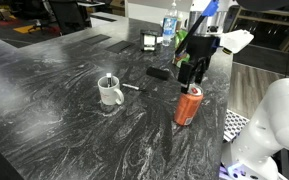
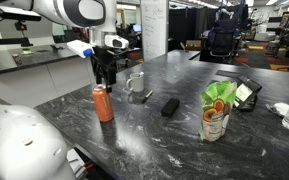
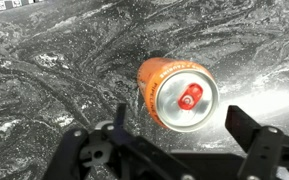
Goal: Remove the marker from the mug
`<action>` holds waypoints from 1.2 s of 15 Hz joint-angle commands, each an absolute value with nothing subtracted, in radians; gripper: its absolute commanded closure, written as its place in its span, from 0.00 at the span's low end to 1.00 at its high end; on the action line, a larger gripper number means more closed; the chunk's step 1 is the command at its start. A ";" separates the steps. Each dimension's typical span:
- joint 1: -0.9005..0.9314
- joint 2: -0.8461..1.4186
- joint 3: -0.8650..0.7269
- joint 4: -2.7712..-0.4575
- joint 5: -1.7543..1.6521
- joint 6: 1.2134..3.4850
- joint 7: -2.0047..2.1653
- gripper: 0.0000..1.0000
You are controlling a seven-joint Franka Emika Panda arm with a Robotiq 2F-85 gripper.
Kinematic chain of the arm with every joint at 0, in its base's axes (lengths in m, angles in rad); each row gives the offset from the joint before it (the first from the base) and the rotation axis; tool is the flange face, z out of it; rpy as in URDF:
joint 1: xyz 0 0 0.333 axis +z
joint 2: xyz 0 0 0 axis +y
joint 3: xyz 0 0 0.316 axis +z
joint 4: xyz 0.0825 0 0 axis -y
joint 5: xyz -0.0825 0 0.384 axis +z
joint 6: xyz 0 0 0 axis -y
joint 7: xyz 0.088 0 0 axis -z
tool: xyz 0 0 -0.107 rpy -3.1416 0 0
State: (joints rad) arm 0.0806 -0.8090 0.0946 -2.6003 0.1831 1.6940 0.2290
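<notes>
Two matte black fingers [image 3: 248, 127] of my gripper [image 3: 177, 112] stand spread wide, clasping nothing, above the glossy orange can [image 3: 174, 88] with its round silvery lid. In an exterior view the smooth white ceramic mug [image 1: 111, 95] sits at the can's nine o'clock on the veined dark stone table [image 1: 44, 115], with the slim marker [image 1: 108, 80] standing inside it.

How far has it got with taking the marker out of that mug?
Nothing done yet: the slim dark marker stands in the small white ceramic mug. In hand: the open, empty pincer hovers above the orange drink can, apart from the mug. Left: reach, grip, lift it out.
</notes>
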 commanded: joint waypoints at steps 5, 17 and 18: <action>0.070 -0.797 0.112 -2.595 0.192 1.724 0.209 0.00; 0.004 -0.308 0.338 -2.355 -0.007 2.222 0.609 0.00; 0.002 -0.281 0.343 -2.328 -0.051 2.220 0.663 0.00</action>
